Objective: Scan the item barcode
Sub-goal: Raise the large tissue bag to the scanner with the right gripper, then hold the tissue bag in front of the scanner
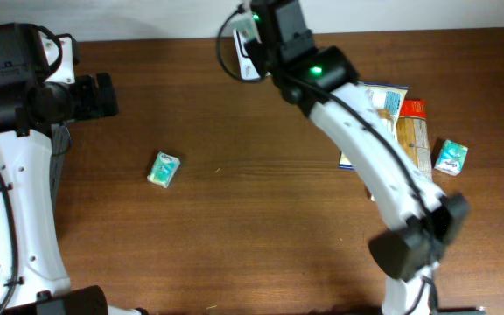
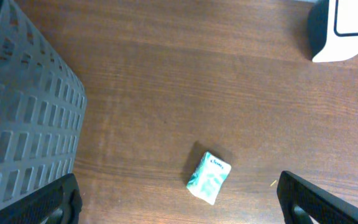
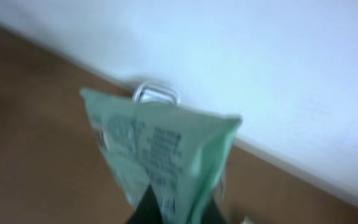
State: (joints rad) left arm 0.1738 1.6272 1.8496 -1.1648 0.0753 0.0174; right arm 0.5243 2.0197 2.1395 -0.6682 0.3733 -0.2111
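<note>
At the far edge of the table [image 1: 261, 227], centre: the right gripper [image 3: 166, 204] is clenched on the lower end of a green packet [image 3: 160, 149]. The packet stands roughly upright in the right wrist view, printed face toward the camera. The print is blurred and unreadable. The scanner [image 3: 156, 93] is directly behind it, with only its pale top showing above the packet's edge. Cannot tell whether packet and scanner touch. A white wall [image 3: 278, 62] lies beyond. In the overhead view the right arm reaches from the near right across to the scanner, and the held packet is partly visible at the gripper's tip.

Left gripper [image 1: 108, 94]: far left of the table, released, jaws spread wide with nothing between them. In the left wrist view its fingertips [image 2: 61, 199] sit at the two lower corners of the frame, with bare wood below.

Loose items:
- A small teal packet [image 2: 209, 178] lies flat on the wood, left of centre, well apart from both grippers.
- A grey perforated crate [image 2: 23, 112] is at the left edge, beside the left arm.
- A second teal packet [image 1: 451, 157] is on the right side, just beside an orange-and-tan box [image 1: 412, 131].
- The box lies against a flat blue-and-white pack [image 1: 383, 94], which is partly covered by the right arm.
</note>
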